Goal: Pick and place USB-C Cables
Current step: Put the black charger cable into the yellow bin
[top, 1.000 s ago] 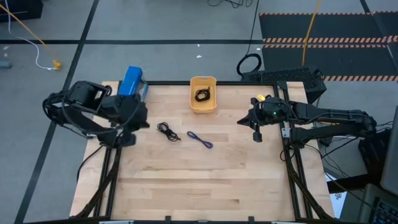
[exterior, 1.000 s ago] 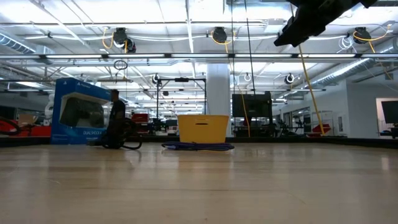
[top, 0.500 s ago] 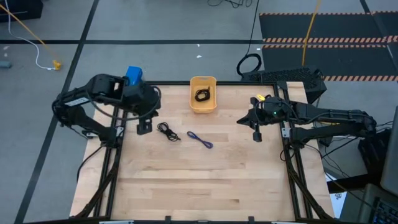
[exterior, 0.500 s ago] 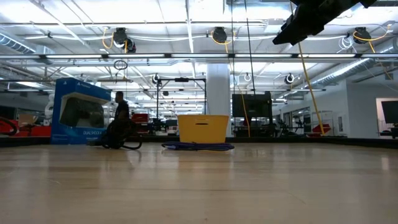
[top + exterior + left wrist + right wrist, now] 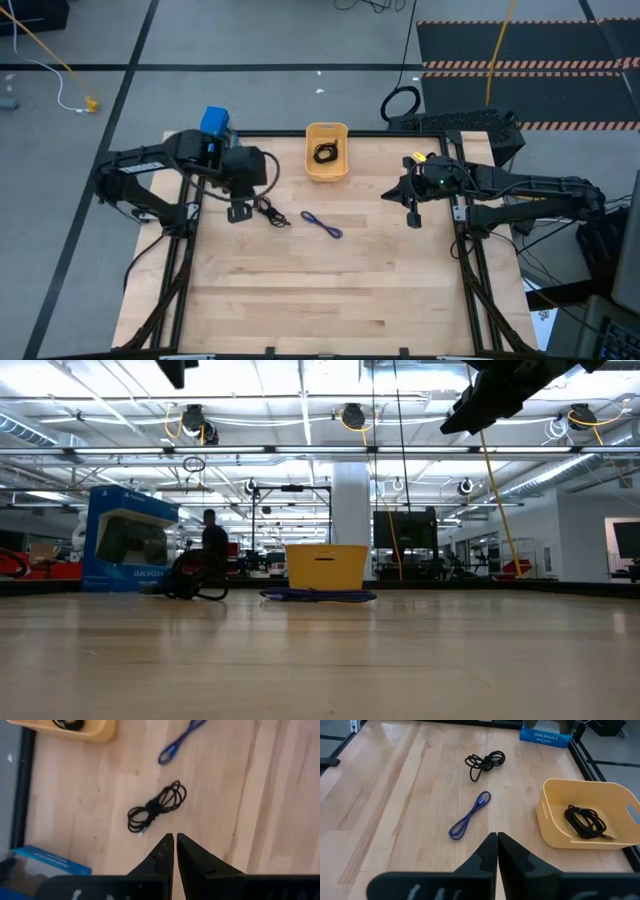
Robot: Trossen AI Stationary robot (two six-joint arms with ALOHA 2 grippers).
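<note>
Jaws pressed together and empty, the left gripper (image 5: 238, 213) hangs high above the bench, short of the loose black USB-C cable (image 5: 268, 211). The right gripper (image 5: 413, 218), jaws likewise closed, waits well apart above the bench's right side. The blue-purple cable (image 5: 322, 225) lies near the black one. A second black cable (image 5: 326, 153) sits in the orange tray (image 5: 326, 173). A blue box (image 5: 215, 123) stands at the bench's far left corner.

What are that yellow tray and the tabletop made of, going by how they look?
The tray looks like moulded plastic: one even yellow-orange colour, smooth matte walls, rounded corners and a cut-out handle. The tabletop looks like light wood in glued planks: parallel strips with visible grain, under a faint satin sheen.
</note>
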